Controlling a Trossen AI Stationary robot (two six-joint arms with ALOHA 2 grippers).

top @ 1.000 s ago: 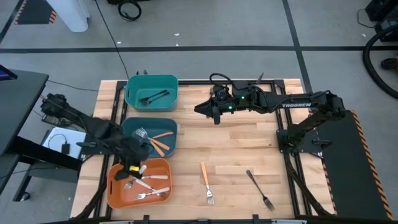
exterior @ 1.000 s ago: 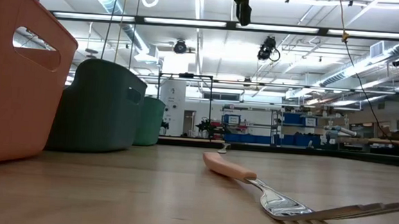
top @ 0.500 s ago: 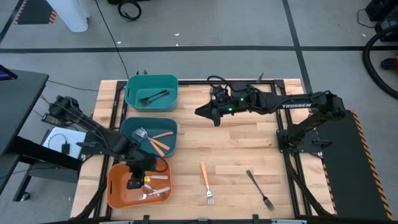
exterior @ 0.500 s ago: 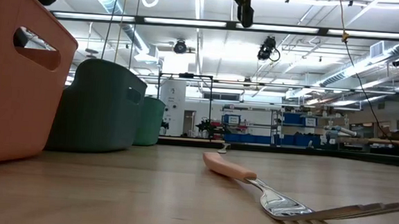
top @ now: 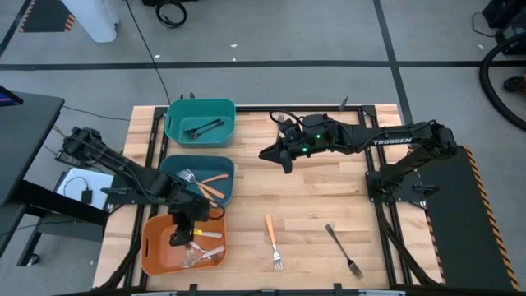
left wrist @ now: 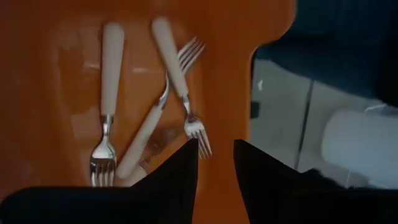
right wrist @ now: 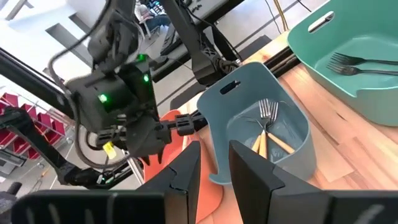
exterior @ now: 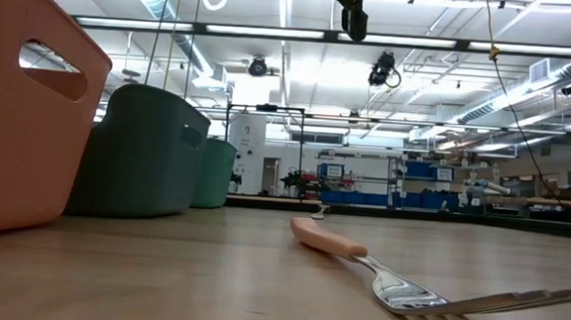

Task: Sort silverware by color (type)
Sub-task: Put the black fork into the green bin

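The left gripper [top: 179, 238] hangs over the orange plastic bin [top: 153, 251] at the table's near left corner, its two dark fingers [left wrist: 180, 174] parted with a clear gap between them and nothing caught in that gap. Directly under it, on the bin's floor, lie the cream-handled silver forks [left wrist: 171, 93]: one straight, two crossing each other with their tines pointing different ways.

Just behind the orange bin sits the dark blue-grey plastic bin [top: 173, 167], holding the orange-handled forks [top: 209, 187] with their silver tines gathered toward one end. Farther back on the same side stands the teal plastic bin [top: 177, 127] with the all-black forks [top: 203, 127] lying in it.

The right gripper [top: 283, 159] hovers in the air above the middle of the wooden table [top: 329, 189], behind the loose pieces, its fingers [right wrist: 186, 169] held slightly apart and empty.

Two pieces remain out on the boards near the front edge: an orange-handled fork [top: 273, 241] with tines toward the front, and beside it, toward the right arm, a dark-handled fork [top: 343, 250] lying on a slant. From table level the orange-handled one shows close up, its handle [exterior: 328, 239] resting flat on the wood.
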